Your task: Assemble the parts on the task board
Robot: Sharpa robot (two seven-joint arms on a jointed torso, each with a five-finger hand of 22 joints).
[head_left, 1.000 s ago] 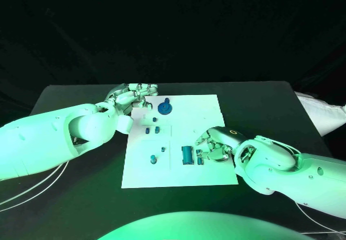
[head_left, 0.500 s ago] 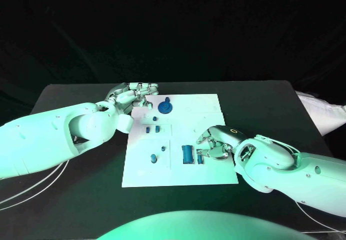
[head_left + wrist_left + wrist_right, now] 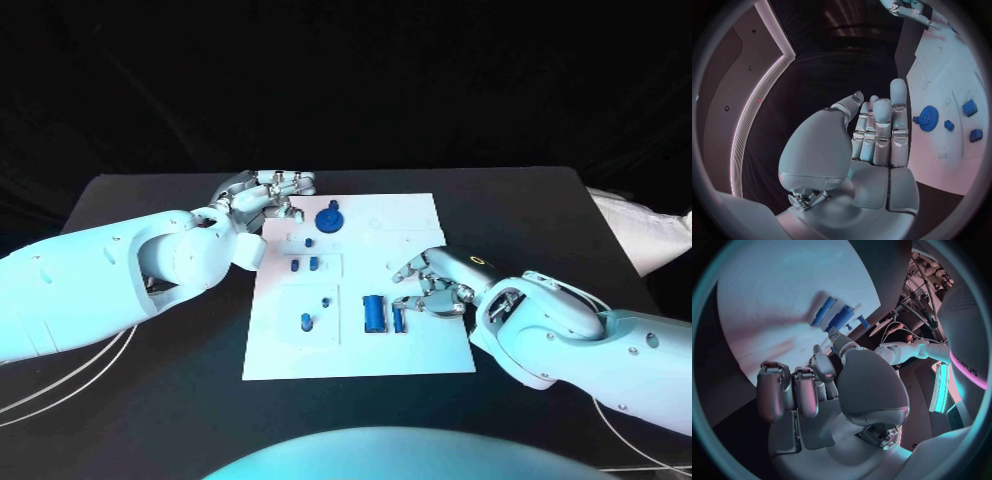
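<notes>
Two white arms reach over a black table (image 3: pixel 159 400) toward the flat white rectangular task board (image 3: pixel 411 345) lying in its middle. The left silver hand (image 3: pixel 264 191) sits at the board's far left corner, beside a round blue toothed gear (image 3: pixel 330 217) that rests on the plate. In the left wrist view this hand (image 3: pixel 873 135) has its fingers extended side by side and grasps nothing, with the gear (image 3: pixel 928 118) to the right of the fingers, apart from them.

The right silver hand (image 3: pixel 430 285) is over the board's right side, its fingers bent down toward the plate. Just beside it lie a thick blue cylinder (image 3: pixel 374 312) and a slimmer blue bar (image 3: pixel 398 319), close together. In the right wrist view the fingers (image 3: pixel 786 390) are curled loosely, and the same two blue pieces (image 3: pixel 833 315) lie on the white surface beyond them; I cannot tell whether the hand grasps anything.

Several smaller blue parts lie elsewhere on the board: a pair of short pegs (image 3: pixel 302 265) near the middle of its left half, and a small oblong piece (image 3: pixel 306 321) nearer the robot.
</notes>
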